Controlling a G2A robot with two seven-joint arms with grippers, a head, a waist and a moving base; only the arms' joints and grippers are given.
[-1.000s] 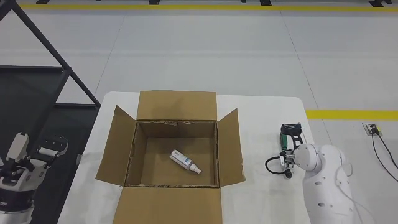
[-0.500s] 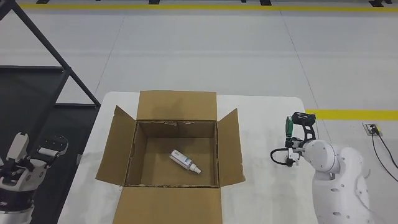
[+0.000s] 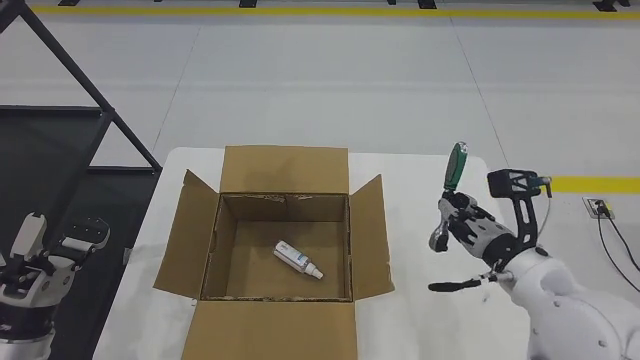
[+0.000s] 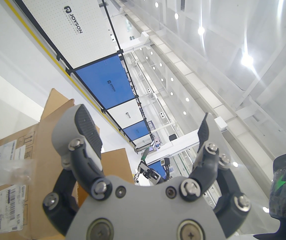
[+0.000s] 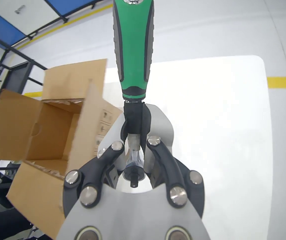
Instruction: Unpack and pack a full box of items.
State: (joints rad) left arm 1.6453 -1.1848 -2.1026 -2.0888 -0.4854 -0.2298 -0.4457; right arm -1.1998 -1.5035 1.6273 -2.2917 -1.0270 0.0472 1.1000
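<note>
An open cardboard box stands in the middle of the white table, flaps spread out. One small white bottle lies on its floor. To the right of the box, my right gripper is shut on the metal neck of a green-handled tool, which it holds up above the table with the handle pointing away from the wrist. From above, the tool is tilted over the table's right part. My left gripper is open and holds nothing. It sits beyond the table's left edge, beside the box's outer wall.
A dark metal frame stands left of the table. The table surface right of the box lies bare under the raised tool. A yellow floor line runs past the table's right side.
My right arm has lifted the green-handled tool off the table and swung it up. The left arm, box and bottle have not moved.
</note>
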